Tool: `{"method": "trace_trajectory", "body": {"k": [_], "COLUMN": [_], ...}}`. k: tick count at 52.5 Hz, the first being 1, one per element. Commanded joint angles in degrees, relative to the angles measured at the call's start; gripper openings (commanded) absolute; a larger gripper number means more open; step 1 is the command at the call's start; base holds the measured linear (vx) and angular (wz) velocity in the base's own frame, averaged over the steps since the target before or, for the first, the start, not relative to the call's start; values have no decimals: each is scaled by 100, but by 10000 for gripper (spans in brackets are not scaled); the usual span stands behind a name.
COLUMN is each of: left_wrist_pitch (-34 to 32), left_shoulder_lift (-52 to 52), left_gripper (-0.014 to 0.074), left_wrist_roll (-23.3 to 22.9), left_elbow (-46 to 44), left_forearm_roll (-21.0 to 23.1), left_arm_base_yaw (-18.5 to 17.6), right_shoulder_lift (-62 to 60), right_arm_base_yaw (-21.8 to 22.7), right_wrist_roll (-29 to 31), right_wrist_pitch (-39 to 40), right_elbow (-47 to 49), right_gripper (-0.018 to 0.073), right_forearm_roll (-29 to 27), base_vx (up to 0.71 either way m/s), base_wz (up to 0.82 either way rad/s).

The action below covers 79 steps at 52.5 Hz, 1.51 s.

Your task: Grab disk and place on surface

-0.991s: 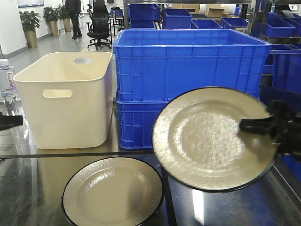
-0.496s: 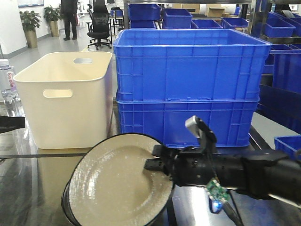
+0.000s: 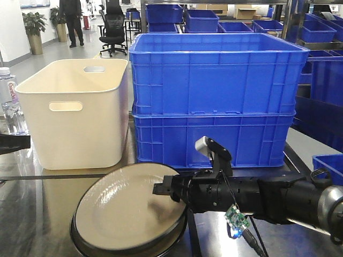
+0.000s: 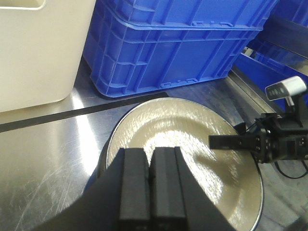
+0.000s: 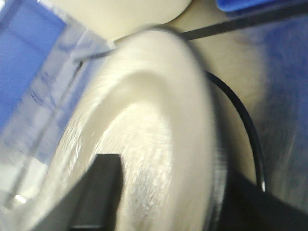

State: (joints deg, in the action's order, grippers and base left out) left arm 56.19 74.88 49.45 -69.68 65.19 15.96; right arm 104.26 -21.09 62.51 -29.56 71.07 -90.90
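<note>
The disk (image 3: pixel 126 206) is a cream plate with a black rim. My right gripper (image 3: pixel 167 190) is shut on its right edge and holds it slightly tilted, low over a second, similar plate (image 3: pixel 131 247) that lies on the shiny metal surface (image 3: pixel 32 214). The right wrist view shows the disk (image 5: pixel 154 130) blurred between my right gripper's (image 5: pixel 163 202) fingers, with the lower plate's rim (image 5: pixel 243 118) behind it. My left gripper (image 4: pixel 151 166) hangs shut and empty off to the left of the disk (image 4: pixel 192 127). The surface (image 4: pixel 48 144) shows beside the disk.
A cream plastic bin (image 3: pixel 77 115) stands at the back left, with two stacked blue crates (image 3: pixel 214 101) beside it. A water bottle (image 3: pixel 6 101) is at the far left. Black tape lines (image 4: pixel 57 117) cross the tabletop. A small blue bin (image 3: pixel 328 160) sits at the right edge.
My right arm has swung the disk from high on the right down and left over the lying plate. It has lowered and flattened it further over the last half second.
</note>
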Motion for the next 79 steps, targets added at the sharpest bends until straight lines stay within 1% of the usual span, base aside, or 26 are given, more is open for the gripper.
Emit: {"method": "trace_trajectory", "body": {"k": [1, 6, 10, 12, 18, 23, 26, 33, 34, 35, 36, 37, 40, 41, 42, 44, 47, 49, 54, 58, 63, 66, 70, 74, 76, 79], "left_wrist_pitch": [-56, -14, -17, -22, -53, -80, -107, -279, -320, -407, -533, -626, -838, -967, -1046, -1191, -1349, -1510, -2167, -2827, -3433, -3631, -3673, -3622, -3548, -3409], "left_shoulder_lift": [-199, -199, -199, -199, -199, -199, -199, -105, -93, -72, -43, -34, -29, -29, -29, -48, -67, -118, -419, -787, -1405, -1843, -2361, -3030, -3450, -4041], "left_gripper": [-8, -8, -8, -8, -8, -8, -8, -8, -8, -8, -7, -7, -6, -6, -6, -5, -5, -5, -5, -5, -5, -5, -5, -5, -5, -5], "left_wrist_roll": [-27, -22, -27, -27, -87, -373, -699, -2114, -2371, -2620, -3025, -3272, -3848, -4077, -4290, -4600, -4890, -4945, -4888, -4530, -3605, -2934, -2219, -1369, -830, -196], "left_elbow": [-158, -158, -158, -158, -158, -158, -158, -109, -87, -46, 10, 47, 163, 226, 262, 311, 318, 318, 400, 551, 908, 1213, 1596, 2032, 2228, 2516], "left_forearm_roll": [386, 293, 138, 76, -154, -660, -1226, -3123, -3490, -4000, -4524, -4930, -5803, -6227, -6519, -6881, -7134, -7122, -6819, -6338, -5545, -4831, -4020, -3135, -2671, -2265], "left_arm_base_yaw": [2, 2, 2, 2, 2, 2, 2, 2, 2, 2, 7, 7, 7, 12, 12, 12, 12, 12, -11, -24, -163, -297, -443, -562, -600, -634], "right_shoulder_lift": [-335, -335, -335, -346, -492, -671, -807, -1211, -1290, -1404, -1516, -1594, -1785, -1893, -1969, -2102, -2274, -2399, -2794, -3135, -3612, -3932, -4301, -4588, -4716, -4933], "right_arm_base_yaw": [30, 30, 30, 30, 30, 30, 30, 30, 30, 30, 30, 30, 30, 30, 30, 30, 30, 30, 30, 30, 30, 30, 30, 30, 30, 30], "right_wrist_roll": [1284, 2607, 3244, 3373, 3378, 3366, 3360, 3341, 3334, 3334, 3334, 3334, 3334, 3334, 3334, 3324, 3309, 3295, 3294, 3299, 3338, 3338, 3338, 3338, 3338, 3338], "right_wrist_pitch": [44, 404, 776, 933, 1634, 2196, 2430, 2666, 2672, 2672, 2672, 2672, 2679, 2686, 2685, 2690, 2689, 2689, 2689, 2708, 2903, 3021, 3043, 3043, 3043, 3099], "right_elbow": [266, 345, 428, 466, 502, 493, 493, 493, 493, 479, 478, 478, 478, 478, 478, 478, 473, 441, 139, -280, -855, -1181, -1514, -1776, -1902, -2128], "right_gripper": [531, 544, 542, 541, 529, 501, 473, 353, 326, 285, 239, 204, 118, 69, 33, -16, -15, -15, -13, -12, -12, -12, -12, -12, -12, -12], "right_forearm_roll": [-176, -186, -254, -271, -245, -230, -230, -230, -230, -230, -230, -230, -230, -230, -230, -230, -230, -236, -252, -245, -191, -177, -188, -183, -183, -183], "base_vx": [0, 0, 0, 0, 0, 0, 0, 0, 0, 0, 0, 0, 0, 0, 0, 0, 0, 0, 0, 0, 0, 0, 0, 0, 0, 0], "base_wz": [0, 0, 0, 0, 0, 0, 0, 0, 0, 0, 0, 0, 0, 0, 0, 0, 0, 0, 0, 0, 0, 0, 0, 0, 0, 0]}}
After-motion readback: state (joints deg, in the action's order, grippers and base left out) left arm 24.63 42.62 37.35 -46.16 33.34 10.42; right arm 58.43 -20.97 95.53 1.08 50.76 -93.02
